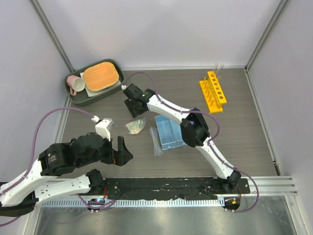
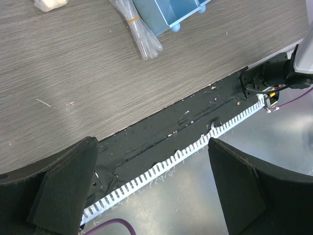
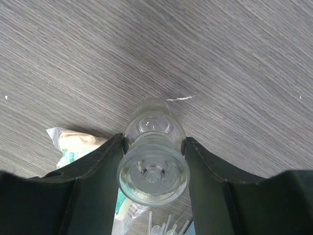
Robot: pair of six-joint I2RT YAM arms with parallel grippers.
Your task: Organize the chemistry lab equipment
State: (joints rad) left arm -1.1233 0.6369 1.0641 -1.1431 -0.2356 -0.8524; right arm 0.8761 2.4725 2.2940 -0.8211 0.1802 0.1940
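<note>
Glass sits closest to my right wrist camera: a small clear beaker [image 3: 153,171] held upside down with its round base turned toward the lens. My right gripper [image 3: 153,142] has it pinched, with the dark fingers [image 3: 98,181] pressed against the glass on both sides. It rests on the grey wood-grain table [image 1: 244,137], left of the blue tray [image 1: 168,131]. A crumpled plastic packet [image 3: 73,142] lies just beside the beaker, on the near-left side of it.

From above, my right arm reaches across the tray toward the back left, and the beaker itself is hidden under the wrist.

My left gripper [image 2: 151,147] is spread wide with nothing between its fingers [image 2: 63,191] — it hangs over the table, just behind the black mounting plate [image 2: 186,117] at the table's near edge. Its camera sees the clear pipette bundle [image 2: 139,34], bound with a yellow band, touching the tray's left side.

The yellow-orange test tube rack [image 1: 212,91] stands well apart at the back right, with thin clear tubes [image 1: 217,66] upright in its far holes. At the back left, the grey tray [image 1: 80,98] holds an orange pad [image 1: 101,76] and a pink mug [image 1: 74,84].
</note>
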